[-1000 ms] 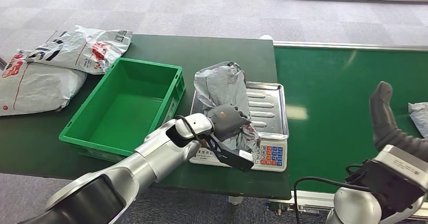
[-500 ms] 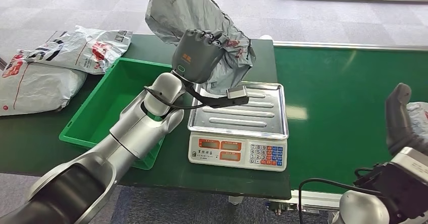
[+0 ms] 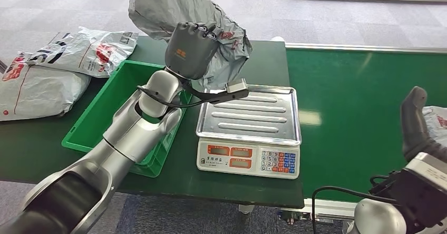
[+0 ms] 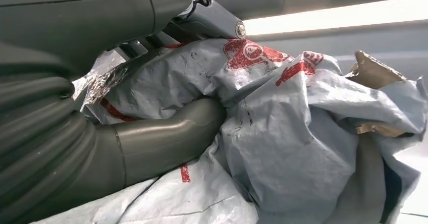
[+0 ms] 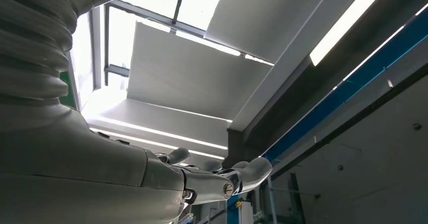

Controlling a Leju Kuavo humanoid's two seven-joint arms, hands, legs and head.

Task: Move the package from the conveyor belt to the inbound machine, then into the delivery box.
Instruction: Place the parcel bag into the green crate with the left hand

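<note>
My left hand [image 3: 192, 49] grips a crumpled grey plastic package [image 3: 174, 10] with red print and holds it high above the table, over the gap between the green box [image 3: 126, 110] and the scale [image 3: 250, 126]. The left wrist view has the thumb [image 4: 161, 135] pressed into the package [image 4: 303, 133]. The scale's steel tray is bare. My right hand [image 3: 416, 120] is raised at the right over the green conveyor belt [image 3: 358, 102], fingers spread [image 5: 222, 176] and holding nothing.
Two more grey packages [image 3: 87, 49] [image 3: 37, 89] lie on the dark green table [image 3: 221, 52] at the left. Another package [image 3: 437, 120] sits on the belt at the right edge, behind my right hand.
My left hand has lifted the package off the scale tray, raised it high, and carried it a little leftward toward the green box. My right hand has stayed nearly in place.
</note>
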